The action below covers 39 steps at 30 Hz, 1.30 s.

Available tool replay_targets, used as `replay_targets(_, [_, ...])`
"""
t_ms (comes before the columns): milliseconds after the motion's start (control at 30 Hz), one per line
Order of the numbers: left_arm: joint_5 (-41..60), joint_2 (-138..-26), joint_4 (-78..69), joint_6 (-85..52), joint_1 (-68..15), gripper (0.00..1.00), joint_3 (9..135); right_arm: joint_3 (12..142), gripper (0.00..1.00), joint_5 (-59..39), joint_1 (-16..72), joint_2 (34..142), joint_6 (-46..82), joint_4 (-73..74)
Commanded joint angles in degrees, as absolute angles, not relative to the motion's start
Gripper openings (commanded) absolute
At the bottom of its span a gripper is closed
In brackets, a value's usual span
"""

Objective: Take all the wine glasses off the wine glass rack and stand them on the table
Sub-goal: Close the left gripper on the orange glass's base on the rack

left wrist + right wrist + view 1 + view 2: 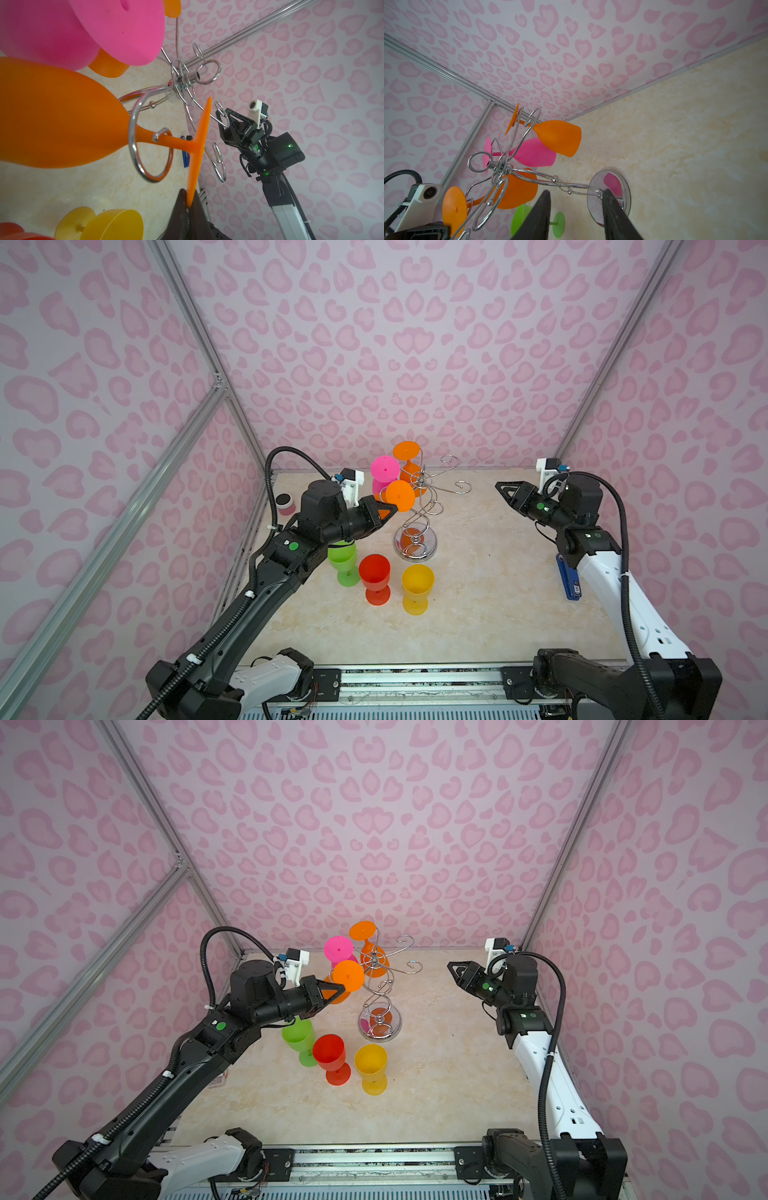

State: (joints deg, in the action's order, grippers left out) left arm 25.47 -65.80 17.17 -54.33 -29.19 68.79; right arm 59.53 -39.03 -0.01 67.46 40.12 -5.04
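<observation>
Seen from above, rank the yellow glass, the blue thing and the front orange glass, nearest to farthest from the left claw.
1. Front orange wine glass: its foot is pinched in the left gripper.
2. Yellow wine glass: standing upright, toward the front.
3. Blue object: far over on the right.

Walls (415, 344) close me in on three sides, pale lilac and covered in pink leopard-like blotches. Bare aluminium rails (198, 331) run up the two back corners, and a slanted rail (105, 551) crosses the wall on my left. My worktop (498, 593) is a cream, marbled sheet meeting the back wall in a straight seam. A metal track (415, 676) edges its near side. The light is soft and even, dimmer toward the corners.
</observation>
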Motion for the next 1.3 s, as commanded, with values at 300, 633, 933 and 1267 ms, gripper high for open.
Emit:
replay_targets(300, [25.63,-64.62,16.08,-55.41,-28.93,0.05,68.66,58.8,0.42,-39.55,-0.29,67.12,40.25,-2.81])
replay_targets(633, [26.06,-61.99,16.35,-57.45,-27.0,0.02,67.07,58.47,0.42,-39.73,-0.31,67.32,40.5,-2.36])
replay_targets(933, [28.48,-60.11,15.12,-59.15,-24.63,0.02,66.21,58.15,0.42,-39.9,-0.33,67.46,40.87,-1.76])
replay_targets(1267, [30.22,-60.33,13.11,-59.72,-22.6,0.02,66.57,58.18,0.42,-39.81,-0.31,67.33,40.87,-1.76])
